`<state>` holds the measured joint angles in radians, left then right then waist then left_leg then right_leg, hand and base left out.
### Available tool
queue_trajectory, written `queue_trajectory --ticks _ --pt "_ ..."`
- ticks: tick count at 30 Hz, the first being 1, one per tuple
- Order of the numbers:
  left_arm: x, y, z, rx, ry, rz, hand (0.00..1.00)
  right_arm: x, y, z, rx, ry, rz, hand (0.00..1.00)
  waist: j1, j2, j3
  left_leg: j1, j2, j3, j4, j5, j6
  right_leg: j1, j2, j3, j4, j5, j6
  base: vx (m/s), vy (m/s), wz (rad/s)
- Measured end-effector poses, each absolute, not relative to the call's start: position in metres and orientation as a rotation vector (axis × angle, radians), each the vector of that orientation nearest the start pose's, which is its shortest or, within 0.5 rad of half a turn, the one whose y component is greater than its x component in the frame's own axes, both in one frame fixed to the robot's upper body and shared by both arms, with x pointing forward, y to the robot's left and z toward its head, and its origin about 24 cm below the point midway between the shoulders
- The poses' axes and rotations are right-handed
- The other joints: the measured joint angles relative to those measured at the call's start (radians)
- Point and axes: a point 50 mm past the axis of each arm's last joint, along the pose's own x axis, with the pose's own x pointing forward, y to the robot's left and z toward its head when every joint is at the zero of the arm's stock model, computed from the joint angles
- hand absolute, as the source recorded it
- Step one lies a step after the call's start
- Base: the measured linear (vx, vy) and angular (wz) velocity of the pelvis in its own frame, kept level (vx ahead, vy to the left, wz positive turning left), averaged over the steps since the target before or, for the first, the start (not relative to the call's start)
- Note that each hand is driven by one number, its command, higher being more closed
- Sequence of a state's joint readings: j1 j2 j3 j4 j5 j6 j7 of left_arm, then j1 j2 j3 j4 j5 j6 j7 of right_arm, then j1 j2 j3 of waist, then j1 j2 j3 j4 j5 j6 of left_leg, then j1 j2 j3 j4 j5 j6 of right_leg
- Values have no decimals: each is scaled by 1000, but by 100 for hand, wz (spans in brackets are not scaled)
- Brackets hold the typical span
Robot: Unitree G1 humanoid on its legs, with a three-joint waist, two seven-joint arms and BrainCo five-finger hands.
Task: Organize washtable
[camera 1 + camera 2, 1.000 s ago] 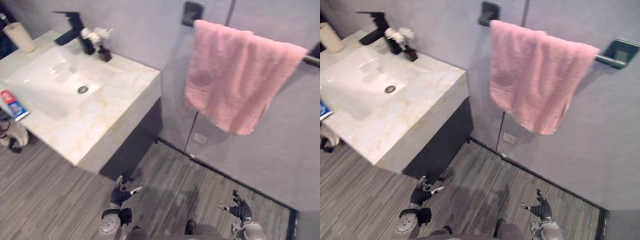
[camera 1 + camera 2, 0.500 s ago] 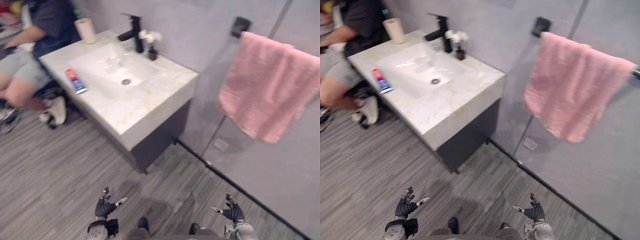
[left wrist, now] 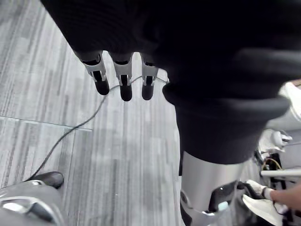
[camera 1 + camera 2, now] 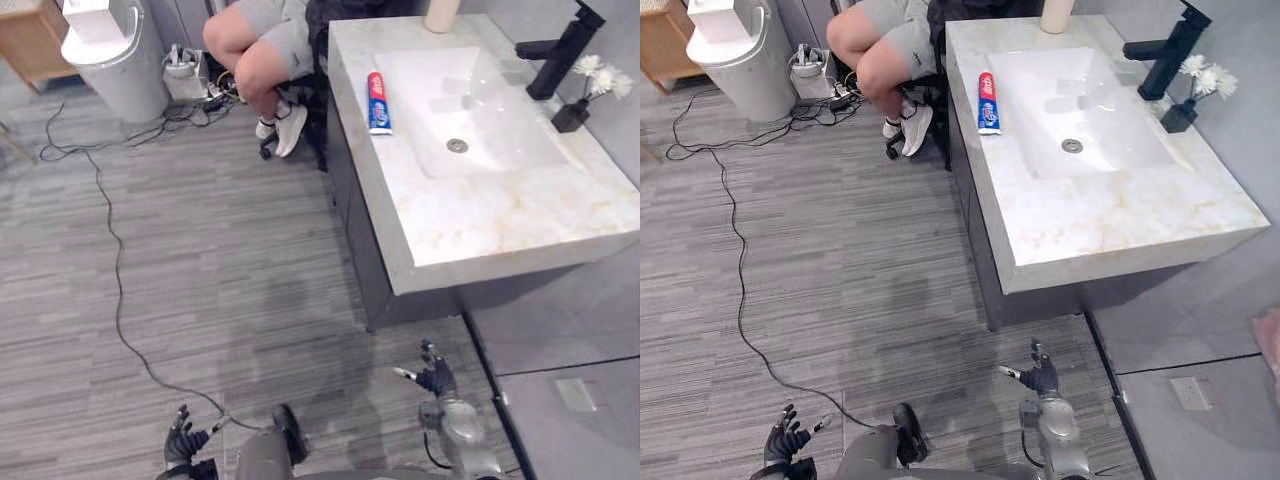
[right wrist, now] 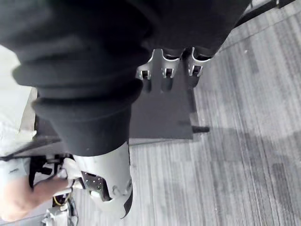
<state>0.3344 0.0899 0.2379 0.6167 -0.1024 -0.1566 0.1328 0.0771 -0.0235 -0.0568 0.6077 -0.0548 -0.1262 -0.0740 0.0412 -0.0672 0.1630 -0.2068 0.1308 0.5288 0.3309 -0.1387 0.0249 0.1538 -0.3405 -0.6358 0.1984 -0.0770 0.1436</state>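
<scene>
Both hands released, empty
Left hand (image 4: 183, 441), right hand (image 4: 433, 376) over floor (image 4: 200, 260); toothpaste tube (image 4: 377, 102) by counter's (image 4: 480, 215) front edge, print unreadable.

Toothpaste tube (image 4: 377, 101) on washtable (image 4: 490, 215), left of basin (image 4: 470, 120).

The marble counter (image 4: 480, 215) is bare across its near end, the widest open stretch I can see. Further along, the white basin (image 4: 480, 105) takes the middle. A toothpaste tube (image 4: 377, 101) lies on the narrow strip on the basin's floor side. On the wall side a black faucet (image 4: 560, 55) and a small vase of white flowers (image 4: 578, 108) stand near each other, crowding that edge. A cup (image 4: 440, 15) stands at the far end, and a seated person's legs (image 4: 255, 50) fill the floor beside it. A grey bin (image 4: 115, 60) stands well apart. My right hand (image 4: 432, 375), fingers relaxed, hangs low near the dark cabinet (image 4: 350, 230). My left hand (image 4: 183, 440), fingers spread, hangs over bare plank floor (image 4: 200, 300).
</scene>
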Motion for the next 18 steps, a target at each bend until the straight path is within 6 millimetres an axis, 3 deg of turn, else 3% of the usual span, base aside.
queue_trajectory --ticks 1,2,3,4,5,6,8,10,11,12,13,14,16,17,18 --pt "83 246 -118 15 756 520 0 188 -175 -93 -80 549 -130 0 -1 2 1 -2 -11 -11 3 -18 4 -4 -16 13 38 0 -1 116 173 33" --pt "84 245 -117 14 750 516 0 187 -175 -93 -85 554 -127 0 -13 9 5 4 -38 -45 -6 -41 16 -46 -57 78 169 10 -25 142 190 83" --pt "86 244 -117 22 745 504 0 183 -181 -95 -103 567 -133 0 -38 32 11 20 -59 -101 -30 -56 19 -116 -60 224 320 34 -102 173 165 110" --pt "89 244 -116 33 738 494 0 180 -181 -96 -105 575 -129 0 -56 43 16 30 -64 -132 -44 -57 20 -147 -36 312 382 -8 -89 262 103 133" --pt "94 244 -114 56 727 472 0 176 -178 -99 -106 587 -111 0 -68 42 19 59 -76 -178 -75 -58 27 -211 36 436 473 -109 -66 310 51 101" --pt "98 246 -112 70 717 463 0 177 -168 -99 -115 587 -59 0 -68 47 31 109 -80 -190 -110 -58 27 -277 103 491 522 -177 -83 310 49 74" --pt "105 246 -111 78 705 448 0 179 -155 -98 -135 575 13 0 -77 46 38 185 -81 -208 -149 -64 36 -376 187 492 521 -230 -120 346 13 47" --pt "120 242 -111 78 689 420 0 180 -150 -97 -138 566 47 0 -88 51 43 249 -80 -241 -174 -78 29 -466 247 444 434 -230 -120 401 -41 70" --pt "131 237 -110 76 670 393 0 178 -150 -98 -138 571 50 0 -95 50 45 291 -81 -267 -193 -86 7 -510 271 415 324 -190 -127 552 -96 90" --pt "138 233 -108 81 654 369 0 176 -149 -100 -136 578 53 0 -114 37 40 322 -91 -301 -207 -102 -19 -522 283 399 156 -91 -121 583 -112 98" --pt "140 232 -108 84 651 359 0 174 -149 -100 -136 581 55 0 -124 26 36 341 -102 -321 -215 -112 -32 -529 284 409 103 -20 -135 665 -155 109" --pt "140 226 -110 87 660 337 0 167 -151 -104 -144 605 56 0 -142 23 27 387 -103 -362 -230 -129 -55 -526 289 455 136 95 -205 376 -101 70" --pt "143 217 -110 68 654 323 0 165 -153 -104 -166 609 65 0 -141 50 19 393 -64 -367 -179 -138 -92 -532 299 423 220 4 -231 487 -121 38" --pt "143 214 -111 63 654 319 0 165 -152 -104 -167 607 65 0 -144 56 21 365 -52 -367 -94 -139 -110 -519 301 413 238 -27 -241 710 -198 21" --pt "142 210 -112 57 658 317 0 164 -151 -103 -160 605 63 0 -143 66 27 309 -17 -365 102 -128 -133 -467 316 406 234 -57 -257 711 -204 12"
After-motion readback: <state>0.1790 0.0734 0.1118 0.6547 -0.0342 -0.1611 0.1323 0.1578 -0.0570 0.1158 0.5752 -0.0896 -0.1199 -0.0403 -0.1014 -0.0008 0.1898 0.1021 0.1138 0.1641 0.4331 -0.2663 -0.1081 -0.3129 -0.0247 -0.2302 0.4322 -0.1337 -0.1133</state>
